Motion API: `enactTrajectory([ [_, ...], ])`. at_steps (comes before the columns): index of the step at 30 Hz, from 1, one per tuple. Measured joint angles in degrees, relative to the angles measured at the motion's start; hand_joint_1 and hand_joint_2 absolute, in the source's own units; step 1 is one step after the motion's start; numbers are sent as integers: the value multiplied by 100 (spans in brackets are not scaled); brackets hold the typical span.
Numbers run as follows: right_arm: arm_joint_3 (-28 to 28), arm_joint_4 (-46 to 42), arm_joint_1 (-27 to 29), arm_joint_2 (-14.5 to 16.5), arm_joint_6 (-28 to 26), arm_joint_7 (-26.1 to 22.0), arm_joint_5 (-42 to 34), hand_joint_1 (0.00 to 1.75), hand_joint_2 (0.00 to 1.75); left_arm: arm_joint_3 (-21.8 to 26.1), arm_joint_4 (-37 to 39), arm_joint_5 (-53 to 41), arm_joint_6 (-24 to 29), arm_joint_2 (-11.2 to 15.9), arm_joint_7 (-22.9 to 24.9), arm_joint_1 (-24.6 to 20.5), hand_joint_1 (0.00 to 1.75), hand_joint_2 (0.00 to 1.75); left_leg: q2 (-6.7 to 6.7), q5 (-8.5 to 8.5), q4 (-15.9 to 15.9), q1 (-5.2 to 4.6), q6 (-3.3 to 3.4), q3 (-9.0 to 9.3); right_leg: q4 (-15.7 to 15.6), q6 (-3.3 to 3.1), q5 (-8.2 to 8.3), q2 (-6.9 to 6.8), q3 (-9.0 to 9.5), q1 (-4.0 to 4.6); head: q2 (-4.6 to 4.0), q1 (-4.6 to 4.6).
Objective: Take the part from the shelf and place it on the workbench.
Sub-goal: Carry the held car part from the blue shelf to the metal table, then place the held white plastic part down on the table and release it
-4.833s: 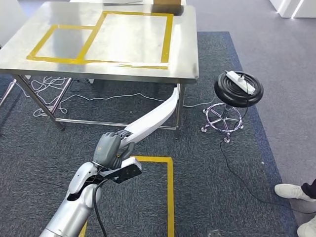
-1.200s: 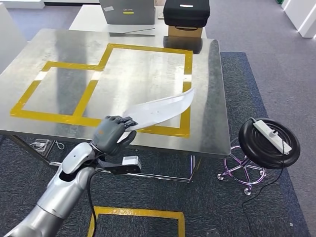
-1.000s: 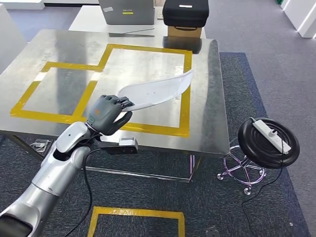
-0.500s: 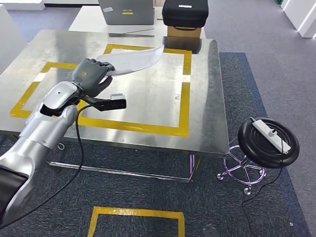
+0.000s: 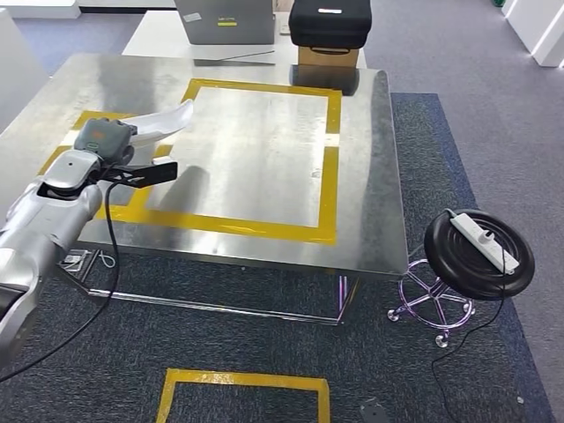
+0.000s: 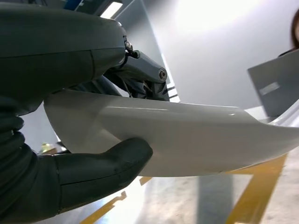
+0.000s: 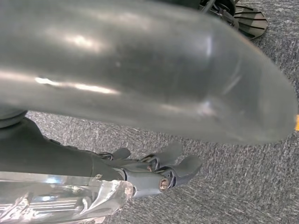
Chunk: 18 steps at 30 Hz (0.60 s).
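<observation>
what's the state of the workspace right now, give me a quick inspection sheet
surface: steel workbench with yellow tape rectangles, bare inside them
job's things: white curved part held over the bench's left side, not set down
clutter: black case on a box and a grey laptop-like unit on the table behind
grippers: left robot hand grips the part; right robot hand hangs over the carpet, fingers apart, holding nothing
cables: black cable along the left arm; power strip on a stool
surroundings: grey carpet, yellow floor tape
</observation>
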Motion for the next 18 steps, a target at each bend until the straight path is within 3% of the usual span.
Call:
enactTrajectory([
  [7, 30, 1, -1, 0, -1, 18, -15, 0, 0, 91, 275, -87, -61, 120, 182, -2, 175, 175, -1, 0, 0, -1, 0, -4, 1, -1, 0, -2, -1, 0, 0, 1],
  [13, 37, 0, 5, 0, -6, 38, -52, 0, 0, 383, 439, -265, -195, 255, 624, 74, 175, 175, 0, -1, 0, -1, -1, -4, 2, -2, -1, 3, -5, 0, 0, 0],
  [17, 40, 0, 6, 0, -10, 50, -80, 0, 0, 704, 531, -234, -267, 341, 689, 271, 0, 175, 0, -1, -1, 0, -2, -5, 4, -7, -4, -2, -6, 2, 0, 0],
  [18, 41, 0, 7, 0, -10, 51, -89, 0, 0, 773, 549, -224, -270, 352, 675, 316, 0, 175, -1, -1, -2, 0, -2, -5, 4, -7, -5, -2, -6, 3, 0, 0],
])
